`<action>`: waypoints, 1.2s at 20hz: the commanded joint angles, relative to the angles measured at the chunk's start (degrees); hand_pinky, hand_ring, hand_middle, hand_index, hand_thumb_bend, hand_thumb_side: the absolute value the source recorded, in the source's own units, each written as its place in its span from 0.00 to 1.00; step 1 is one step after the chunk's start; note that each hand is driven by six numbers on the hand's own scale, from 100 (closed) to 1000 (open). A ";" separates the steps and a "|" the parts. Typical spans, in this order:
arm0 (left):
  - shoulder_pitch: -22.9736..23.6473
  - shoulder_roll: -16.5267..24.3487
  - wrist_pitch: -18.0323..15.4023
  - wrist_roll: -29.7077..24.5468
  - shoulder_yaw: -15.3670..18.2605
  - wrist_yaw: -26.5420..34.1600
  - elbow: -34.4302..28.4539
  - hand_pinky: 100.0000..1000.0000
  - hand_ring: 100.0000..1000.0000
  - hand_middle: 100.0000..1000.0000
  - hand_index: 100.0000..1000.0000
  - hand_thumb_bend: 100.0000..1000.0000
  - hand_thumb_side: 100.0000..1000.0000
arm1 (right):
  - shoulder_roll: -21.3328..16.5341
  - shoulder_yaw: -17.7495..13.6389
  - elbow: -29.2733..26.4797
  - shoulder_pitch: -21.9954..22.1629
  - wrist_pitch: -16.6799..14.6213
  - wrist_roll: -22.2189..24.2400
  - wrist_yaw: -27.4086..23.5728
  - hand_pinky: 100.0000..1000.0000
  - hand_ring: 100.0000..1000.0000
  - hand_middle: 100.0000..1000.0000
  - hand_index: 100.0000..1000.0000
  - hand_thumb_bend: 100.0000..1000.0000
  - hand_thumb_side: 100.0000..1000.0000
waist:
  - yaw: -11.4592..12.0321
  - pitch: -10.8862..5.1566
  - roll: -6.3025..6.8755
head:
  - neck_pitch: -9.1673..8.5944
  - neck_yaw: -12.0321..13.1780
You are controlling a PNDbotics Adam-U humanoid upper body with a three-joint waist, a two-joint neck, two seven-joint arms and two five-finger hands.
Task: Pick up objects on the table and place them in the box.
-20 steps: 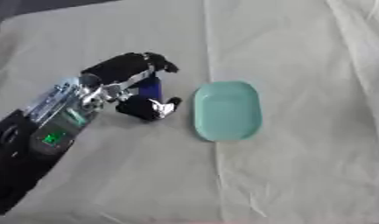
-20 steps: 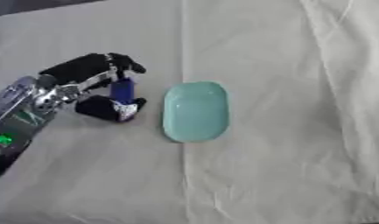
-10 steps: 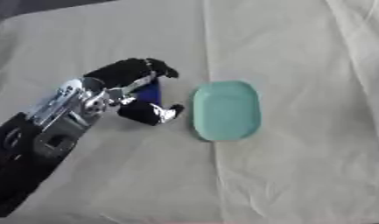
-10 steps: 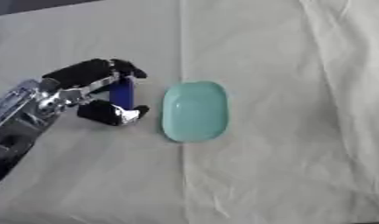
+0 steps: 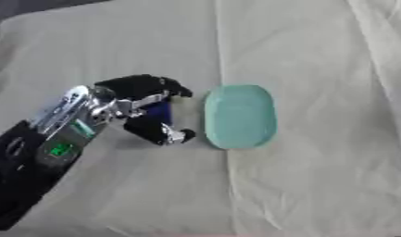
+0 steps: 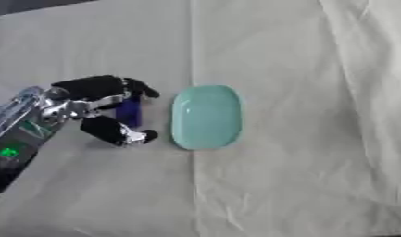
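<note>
Object: small dark-blue thing (image 6: 128,112), upright between curled fingers and thumb.
Robot hand: left robot hand (image 5: 145,107) curled round it, just left of the tray.
Tray: pale green rounded-square tray (image 5: 240,116), apart from the hand.
Tabletop: cream cloth (image 5: 316,176), open room right and below.

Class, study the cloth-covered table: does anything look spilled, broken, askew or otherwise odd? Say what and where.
Nothing is spilled or visibly broken. The pale green rounded-square tray lies flat on the creased cream cloth. The left hand curls round a small dark blue object just left of the tray. One oddity: no box shows in either view.
</note>
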 commanded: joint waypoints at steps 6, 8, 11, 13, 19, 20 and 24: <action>-0.16 2.01 -2.47 -2.56 1.30 -0.37 -0.95 0.59 0.78 0.84 0.97 0.29 0.77 | -1.37 -0.02 -0.76 -0.85 -0.08 0.61 -0.42 0.84 0.91 0.99 0.90 0.00 0.40 | -0.19 -0.47 -0.26 | -0.21 0.61; -0.31 2.21 -2.72 -2.22 1.45 -0.27 -0.95 0.59 0.79 0.85 0.97 0.30 0.75 | -1.41 0.00 -0.76 -0.85 -0.07 0.70 -0.46 0.84 0.91 0.99 0.90 0.00 0.40 | -0.22 -0.46 -0.22 | -0.21 0.63; -0.65 2.66 -3.22 -0.31 1.74 0.20 -0.95 0.61 0.80 0.85 0.97 0.28 0.70 | -1.47 0.02 -0.76 -0.86 -0.06 0.84 -0.51 0.84 0.91 0.99 0.90 0.00 0.40 | -0.28 -0.46 -0.16 | -0.21 0.60; -1.06 3.00 -4.17 2.98 2.09 0.91 -0.95 0.60 0.79 0.84 0.96 0.27 0.63 | -1.49 0.02 -0.76 -0.84 -0.05 0.92 -0.55 0.84 0.91 0.99 0.90 0.00 0.40 | -0.33 -0.49 -0.13 | -0.21 0.58; -2.84 4.20 -4.93 11.74 3.55 3.99 -0.90 0.58 0.77 0.83 0.95 0.28 0.57 | -1.53 0.01 -0.76 -0.71 0.01 1.12 -0.63 0.84 0.91 0.99 0.90 0.00 0.40 | -0.33 -0.59 -0.16 | -0.21 0.54; -3.50 4.78 -4.69 11.93 3.72 4.49 -0.92 0.58 0.77 0.83 0.95 0.28 0.57 | -1.53 0.04 -0.76 -0.69 0.02 1.17 -0.65 0.84 0.91 0.99 0.90 0.00 0.40 | -0.33 -0.64 -0.17 | -0.21 0.60; -5.15 6.42 -3.80 10.69 4.41 5.22 -0.94 0.59 0.78 0.83 0.95 0.31 0.59 | -1.50 0.11 -0.76 -0.75 -0.01 1.36 -0.74 0.84 0.91 0.99 0.91 0.00 0.40 | -0.42 -0.68 -0.18 | -0.21 0.58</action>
